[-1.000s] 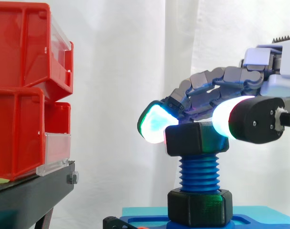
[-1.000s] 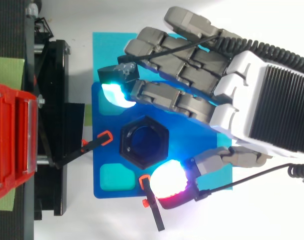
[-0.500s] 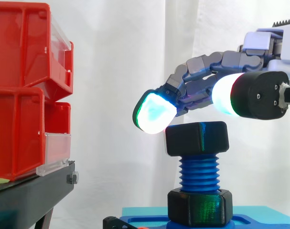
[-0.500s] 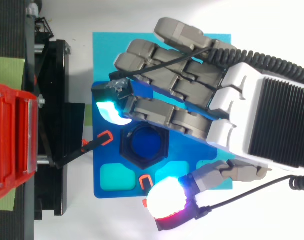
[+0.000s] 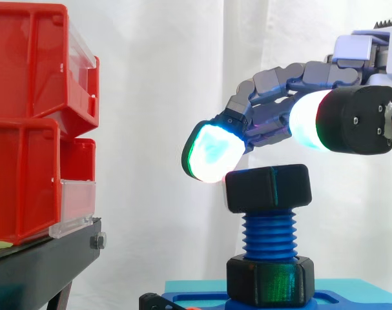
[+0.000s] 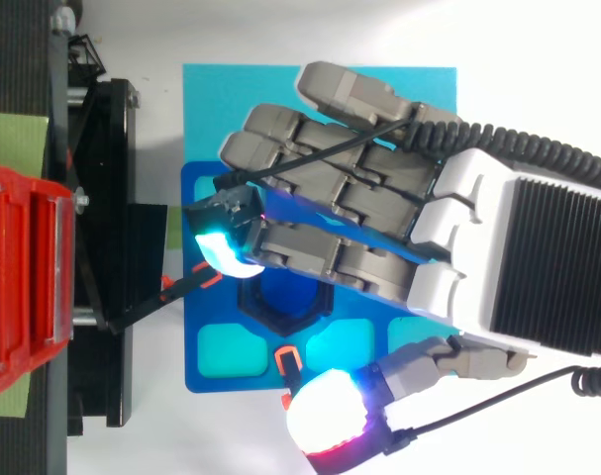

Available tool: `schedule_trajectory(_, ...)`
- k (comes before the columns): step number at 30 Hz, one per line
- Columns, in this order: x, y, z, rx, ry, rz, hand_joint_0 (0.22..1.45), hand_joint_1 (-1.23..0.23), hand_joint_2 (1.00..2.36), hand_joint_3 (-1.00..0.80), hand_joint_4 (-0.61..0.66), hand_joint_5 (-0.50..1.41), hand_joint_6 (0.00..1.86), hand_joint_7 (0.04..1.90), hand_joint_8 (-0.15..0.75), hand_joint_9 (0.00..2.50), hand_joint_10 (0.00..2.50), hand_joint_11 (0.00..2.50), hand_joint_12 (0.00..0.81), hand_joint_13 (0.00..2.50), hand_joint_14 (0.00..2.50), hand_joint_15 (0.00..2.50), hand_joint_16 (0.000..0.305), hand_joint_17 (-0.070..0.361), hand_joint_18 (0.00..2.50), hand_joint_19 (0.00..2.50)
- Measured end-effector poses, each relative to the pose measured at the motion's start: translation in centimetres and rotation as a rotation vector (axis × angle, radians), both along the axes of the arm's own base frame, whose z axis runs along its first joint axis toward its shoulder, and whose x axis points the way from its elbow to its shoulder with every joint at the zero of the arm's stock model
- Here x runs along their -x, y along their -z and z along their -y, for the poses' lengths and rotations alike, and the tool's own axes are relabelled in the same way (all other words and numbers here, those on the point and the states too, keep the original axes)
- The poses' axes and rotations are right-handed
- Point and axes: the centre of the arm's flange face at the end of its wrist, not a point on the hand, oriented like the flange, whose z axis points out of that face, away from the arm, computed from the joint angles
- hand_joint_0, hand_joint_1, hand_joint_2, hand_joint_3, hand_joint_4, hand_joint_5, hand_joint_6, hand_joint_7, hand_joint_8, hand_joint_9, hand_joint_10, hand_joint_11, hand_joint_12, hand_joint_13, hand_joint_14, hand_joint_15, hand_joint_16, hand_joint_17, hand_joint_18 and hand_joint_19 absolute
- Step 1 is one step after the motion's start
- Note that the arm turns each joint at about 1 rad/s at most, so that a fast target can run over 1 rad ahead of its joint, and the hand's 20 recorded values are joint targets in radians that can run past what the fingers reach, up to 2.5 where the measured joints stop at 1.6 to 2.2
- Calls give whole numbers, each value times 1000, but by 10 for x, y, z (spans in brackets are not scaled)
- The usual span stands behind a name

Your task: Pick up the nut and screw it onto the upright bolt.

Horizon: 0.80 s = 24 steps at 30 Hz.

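A black hex nut [image 5: 268, 187] sits on the top of the upright blue bolt [image 5: 268, 236], whose threads show below it. A second black hex piece [image 5: 268, 281] rings the bolt's foot on the blue base plate [image 6: 216, 371]. My hand [image 5: 279, 113] hovers just above the nut, open, its fingers loosely bent and touching nothing. One glowing cyan-green fingertip [image 5: 208, 154] hangs at the nut's upper left, and the thumb's white pad [image 5: 309, 126] is at its upper right. In the top view the hand [image 6: 379, 218] covers only the upper part of the nut [image 6: 280, 307].
Red bins [image 5: 34, 123] are stacked on a black stand [image 5: 41, 265] at the left, a short gap from the bolt. The base plate lies on a cyan mat [image 6: 221, 99]. Small orange-tipped black clamps [image 6: 181, 287] hold the plate's left and front edges.
The hand has let go of the nut, spread thumb and fingers apart and risen slightly. In the top view it slid over the nut. The nut stays on the bolt top.
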Motion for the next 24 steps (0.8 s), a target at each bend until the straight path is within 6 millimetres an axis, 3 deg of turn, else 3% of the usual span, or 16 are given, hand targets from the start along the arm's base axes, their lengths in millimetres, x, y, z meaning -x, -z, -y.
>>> schedule_trajectory(24,1,3,11,6,-4,-24,437,-277,1000,-500,230,-149,502,1053,254,433,0,0,316,498,0,0,37,84,206,0)
